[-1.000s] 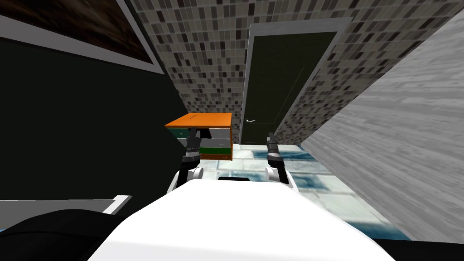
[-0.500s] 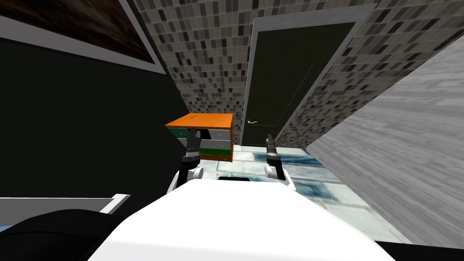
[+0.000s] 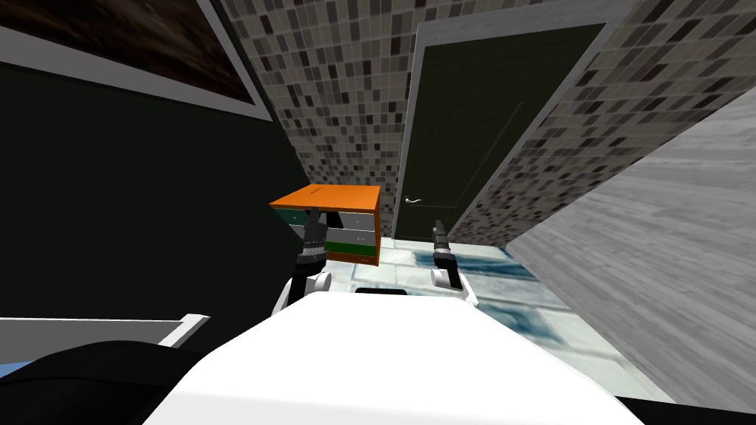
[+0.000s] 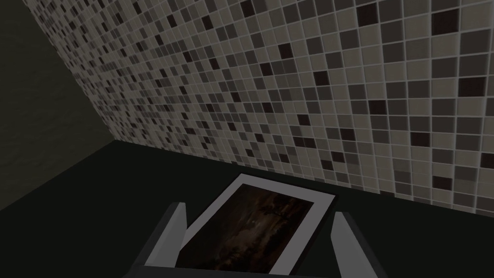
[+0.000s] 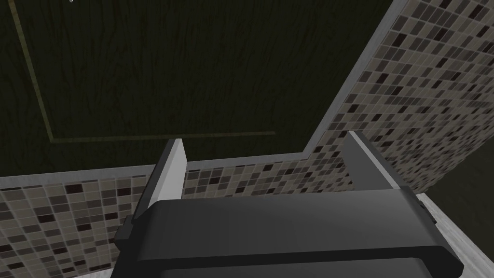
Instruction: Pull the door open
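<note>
Matt dark door [image 3: 472, 125] with faint wood grain and a pale, metal-looking handle [image 3: 412, 200]. Small matt mosaic tiles on the wall [image 3: 347, 96]; grey wood-grain planks on the side wall [image 3: 664, 243]. Smooth marbled tiles on the floor [image 3: 531, 295], plain smooth orange top on the cabinet [image 3: 328, 197].

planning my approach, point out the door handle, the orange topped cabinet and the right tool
door handle [image 3: 411, 200], head view, on the middle of the light lever.
orange topped cabinet [image 3: 328, 197], head view, on its orange top.
right tool [image 5: 265, 140], right wrist view, midway between its open fingertips.
</note>
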Motion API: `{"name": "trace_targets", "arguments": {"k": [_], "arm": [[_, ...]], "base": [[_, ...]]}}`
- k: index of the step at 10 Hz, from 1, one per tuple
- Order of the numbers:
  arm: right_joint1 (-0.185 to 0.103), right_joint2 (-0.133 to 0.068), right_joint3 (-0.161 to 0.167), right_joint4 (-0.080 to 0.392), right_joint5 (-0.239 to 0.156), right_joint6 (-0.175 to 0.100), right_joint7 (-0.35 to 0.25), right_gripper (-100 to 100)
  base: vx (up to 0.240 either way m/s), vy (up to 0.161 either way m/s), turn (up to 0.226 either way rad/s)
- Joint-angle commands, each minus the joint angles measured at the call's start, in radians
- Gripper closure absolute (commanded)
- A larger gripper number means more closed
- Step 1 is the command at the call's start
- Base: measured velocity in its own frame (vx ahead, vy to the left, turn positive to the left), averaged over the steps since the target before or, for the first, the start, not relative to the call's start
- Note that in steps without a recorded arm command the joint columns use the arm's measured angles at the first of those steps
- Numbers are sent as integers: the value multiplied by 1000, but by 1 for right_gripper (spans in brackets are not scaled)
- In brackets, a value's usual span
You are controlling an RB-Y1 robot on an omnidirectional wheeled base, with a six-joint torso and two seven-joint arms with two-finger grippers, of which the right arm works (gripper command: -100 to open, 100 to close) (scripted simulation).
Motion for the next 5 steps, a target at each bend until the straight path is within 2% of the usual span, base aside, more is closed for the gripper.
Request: {"name": "trace_targets", "arguments": {"k": [1,2,3,5], "arm": [[-26,-5,-11,50,-5,-9,-1,-100],[-45,-9,-20,79,-9,-15,-2,-100],[-45,-9,-20,92,-9,-15,-2,-100],[-83,-15,-37,156,-17,-29,-3,-100]], "base": [[49,-37,60],[75,-53,102],[57,-38,47],[62,-48,82]]}}
